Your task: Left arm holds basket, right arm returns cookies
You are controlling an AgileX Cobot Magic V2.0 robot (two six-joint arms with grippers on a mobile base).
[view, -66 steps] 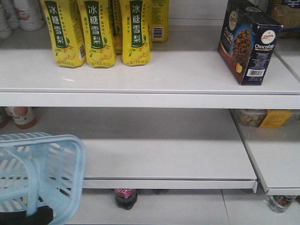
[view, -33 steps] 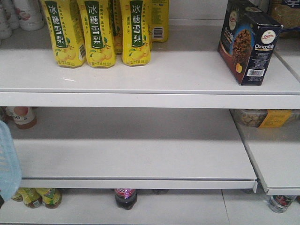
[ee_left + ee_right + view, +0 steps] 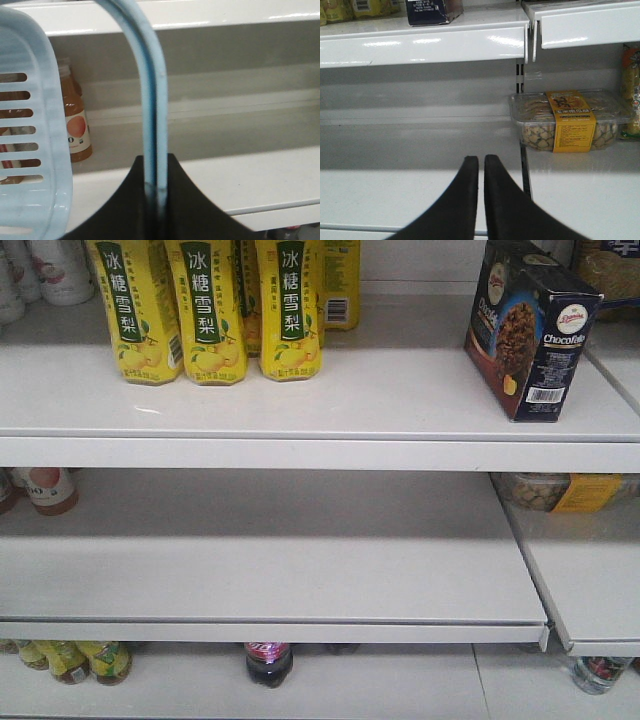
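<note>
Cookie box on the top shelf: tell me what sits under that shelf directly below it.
Below the cookie box, on the lower shelf, lies a clear tray of snacks with a yellow label. The shelf edge hides its upper part in the front view; its back stays unseen.

Bright overhead light, glare streaks on white shelf edges (image 3: 420,47), shaded shelf recesses, soft blurry near basket (image 3: 35,125)

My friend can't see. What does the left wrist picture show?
A black claw is clamped on the light blue basket's handle, with the basket's slotted side at left. Behind, a bottle of orange drink stands on a white shelf.
</note>
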